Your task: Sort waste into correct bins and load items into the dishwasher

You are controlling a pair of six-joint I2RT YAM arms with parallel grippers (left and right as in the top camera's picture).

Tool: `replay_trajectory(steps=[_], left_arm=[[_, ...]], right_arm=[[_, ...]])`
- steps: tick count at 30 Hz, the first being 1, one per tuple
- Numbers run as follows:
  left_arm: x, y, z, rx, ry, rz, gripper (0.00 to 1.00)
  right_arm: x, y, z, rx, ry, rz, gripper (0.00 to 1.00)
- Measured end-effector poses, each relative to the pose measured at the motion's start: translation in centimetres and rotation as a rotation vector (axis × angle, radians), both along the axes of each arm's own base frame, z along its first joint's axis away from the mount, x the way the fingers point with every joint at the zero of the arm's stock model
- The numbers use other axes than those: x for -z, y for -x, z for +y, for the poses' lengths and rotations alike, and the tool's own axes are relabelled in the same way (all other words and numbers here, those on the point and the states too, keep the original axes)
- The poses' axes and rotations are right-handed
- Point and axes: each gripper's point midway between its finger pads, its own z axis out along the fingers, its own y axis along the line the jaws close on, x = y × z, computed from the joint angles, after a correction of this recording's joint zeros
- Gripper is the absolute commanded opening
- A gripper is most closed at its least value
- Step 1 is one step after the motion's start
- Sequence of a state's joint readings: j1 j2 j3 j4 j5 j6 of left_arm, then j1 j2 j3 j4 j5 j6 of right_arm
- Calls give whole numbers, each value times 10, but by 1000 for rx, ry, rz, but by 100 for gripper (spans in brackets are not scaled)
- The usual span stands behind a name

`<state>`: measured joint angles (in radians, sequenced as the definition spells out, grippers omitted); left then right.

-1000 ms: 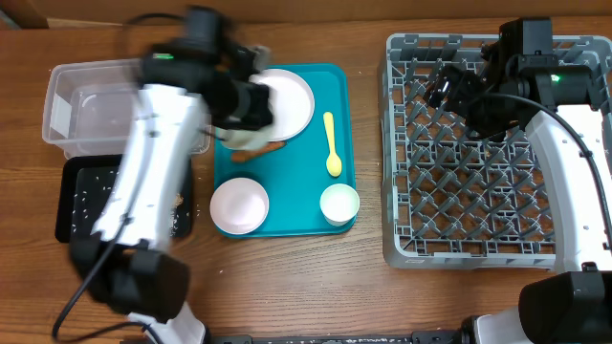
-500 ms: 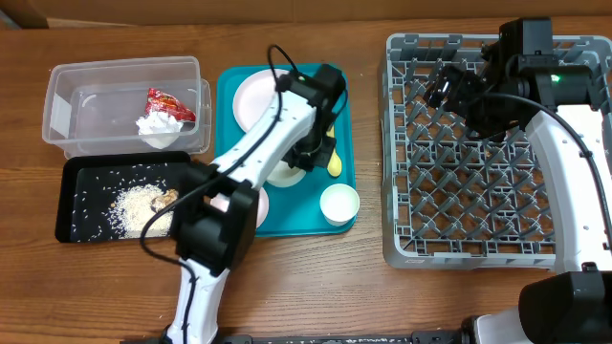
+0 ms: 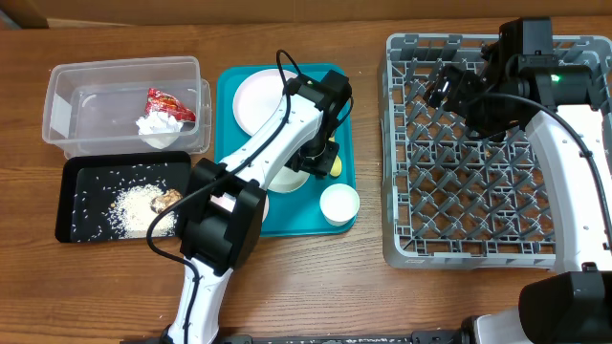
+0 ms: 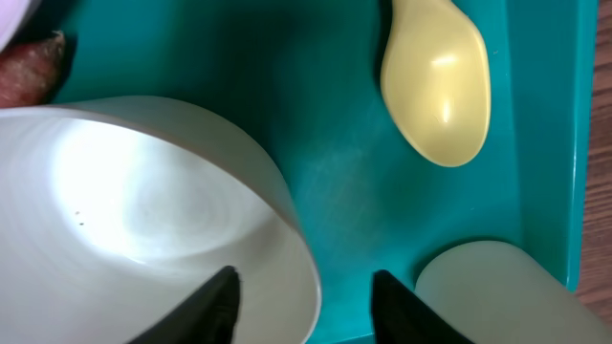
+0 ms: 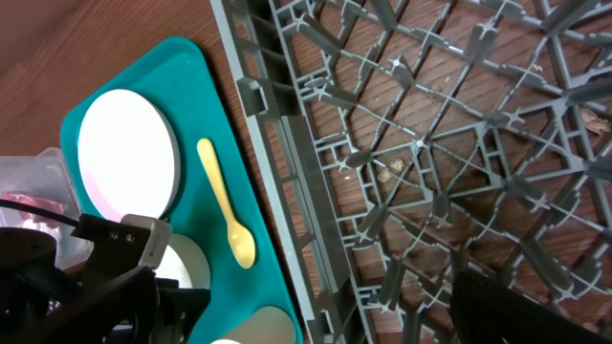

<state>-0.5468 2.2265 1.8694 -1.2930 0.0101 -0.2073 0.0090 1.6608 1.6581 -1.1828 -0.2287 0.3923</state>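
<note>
Where the left gripper (image 4: 304, 291) hangs, its fingers stand apart. The glossy round white bowl (image 4: 143, 210) has its rim between them.

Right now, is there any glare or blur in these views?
Left wrist: strong glare washes out the inside of the white round bowl, small highlight on the yellow plastic spoon. Overhead: sharp, evenly lit. Right wrist: grey plastic lattice rack crisp.
</note>
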Motion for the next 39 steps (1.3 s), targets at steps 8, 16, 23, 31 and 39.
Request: replay_trajectory(steps=[8,16,23,31,39], left_arm=[[-3,-3,-2,0,6,-10,53],[-64,-29,1,-41,52,-89,52],[-143,-72,61,-240,129,-221,54],[-170,-100,152,-507,269,-248,51],[-169,-92,185,-588,280,-204,47]], right_arm=[[0,0,1,-2,-4,0,100],[-3,-1,19,-81,-18,-28,100],[-14,-7,78,-246,-31,-122,99],[16,-4,157,-420,-46,-102,90],[82,11,238,-571,-41,-14,78]])
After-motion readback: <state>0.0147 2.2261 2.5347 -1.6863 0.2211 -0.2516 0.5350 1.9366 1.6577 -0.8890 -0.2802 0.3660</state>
